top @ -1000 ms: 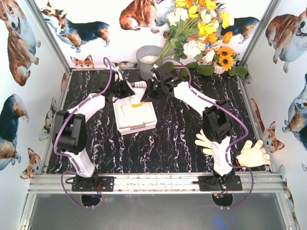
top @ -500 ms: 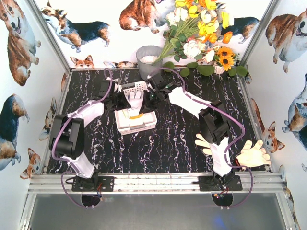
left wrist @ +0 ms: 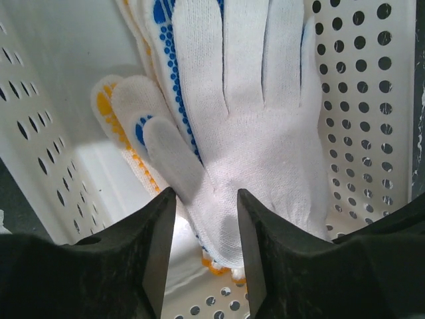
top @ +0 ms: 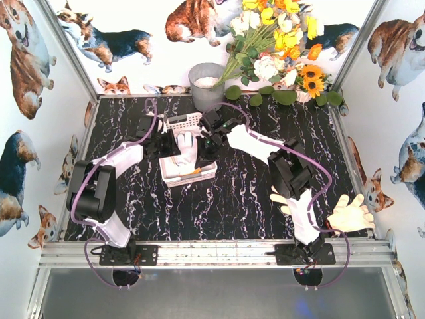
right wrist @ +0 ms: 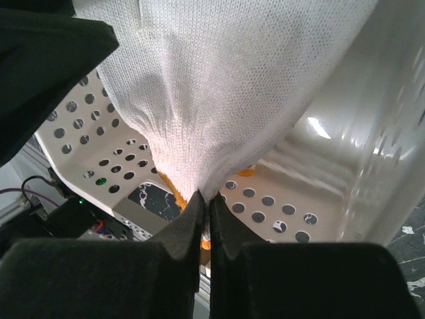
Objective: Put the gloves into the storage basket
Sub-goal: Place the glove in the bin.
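Top external: storage basket (top: pixel 179 178) on bench (top: pixel 252 193); white knit glove (top: pixel 188 145) over it, between left claw (top: pixel 172 142) and right claw (top: pixel 203 142).
Left wrist: jaws parted, holding nothing; glove's long axis runs straight ahead into basket.
Right wrist: claw pinched tight on glove fabric, basket below.

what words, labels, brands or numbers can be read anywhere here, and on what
None: no word, brand, number or sign can be read in any view. The white knit glove, the storage basket, the grey bucket and the corgi wallpaper carry no lettering. The blue dots on the glove underneath are a pattern, not text.
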Tool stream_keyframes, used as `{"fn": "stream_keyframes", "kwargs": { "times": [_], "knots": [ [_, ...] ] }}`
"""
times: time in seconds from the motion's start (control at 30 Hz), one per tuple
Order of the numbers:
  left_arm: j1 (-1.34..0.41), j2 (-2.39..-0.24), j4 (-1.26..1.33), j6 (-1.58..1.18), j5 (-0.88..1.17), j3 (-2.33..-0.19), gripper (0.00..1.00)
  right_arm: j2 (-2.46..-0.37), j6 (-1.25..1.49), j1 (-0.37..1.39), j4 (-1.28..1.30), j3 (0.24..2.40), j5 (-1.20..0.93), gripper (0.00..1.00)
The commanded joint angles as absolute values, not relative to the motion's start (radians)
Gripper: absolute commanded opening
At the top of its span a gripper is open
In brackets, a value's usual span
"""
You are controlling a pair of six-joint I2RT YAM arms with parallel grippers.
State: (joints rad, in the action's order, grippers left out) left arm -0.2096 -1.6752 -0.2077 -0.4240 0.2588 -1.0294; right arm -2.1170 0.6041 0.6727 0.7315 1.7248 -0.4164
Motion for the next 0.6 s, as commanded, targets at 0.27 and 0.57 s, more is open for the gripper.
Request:
{"fn": "stream_keyframes", "kwargs": {
  "times": [0.27,0.57],
  "knots": [
    [-0.201,-1.600,-0.282,-0.365,0.261,-1.120,0.45,-2.126,0.627,0.687,0.715,1.739,-0.454,0.00],
    [-0.201,-1.534,-0.318,-0.337,0.216,-1.120,0.51,-2.120,0.731,0.696,0.596,1.681,-0.488,0.00]
  ]
}}
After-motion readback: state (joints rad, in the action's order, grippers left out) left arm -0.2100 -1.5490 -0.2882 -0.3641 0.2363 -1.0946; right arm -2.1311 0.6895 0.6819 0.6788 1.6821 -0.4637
